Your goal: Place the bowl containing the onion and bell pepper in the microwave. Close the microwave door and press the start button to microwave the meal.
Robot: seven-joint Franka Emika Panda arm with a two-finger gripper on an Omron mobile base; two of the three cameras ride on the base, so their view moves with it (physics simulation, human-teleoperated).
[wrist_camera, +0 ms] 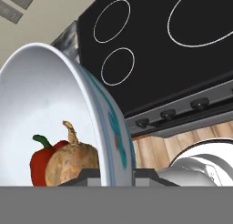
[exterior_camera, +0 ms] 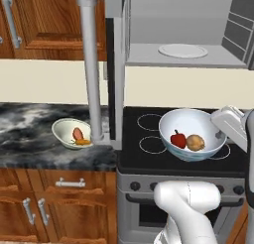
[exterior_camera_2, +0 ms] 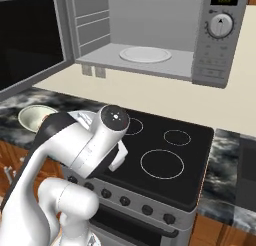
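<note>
Round glossy bowl (exterior_camera: 192, 134) pinched at rim by fingers (wrist_camera: 89, 175)

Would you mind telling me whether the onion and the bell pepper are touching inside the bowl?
Touching: in the hand view the onion presses against the bell pepper with no gap, both low in the bowl.

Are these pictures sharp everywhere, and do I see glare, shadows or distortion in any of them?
Left base view: sharp, flat even light, soft shading inside the bowl. Right base view: no blur, the microwave door glass is dark, without glare. Hand view: the bowl wall looms large from closeness, the onion and bell pepper stay in focus.
</note>
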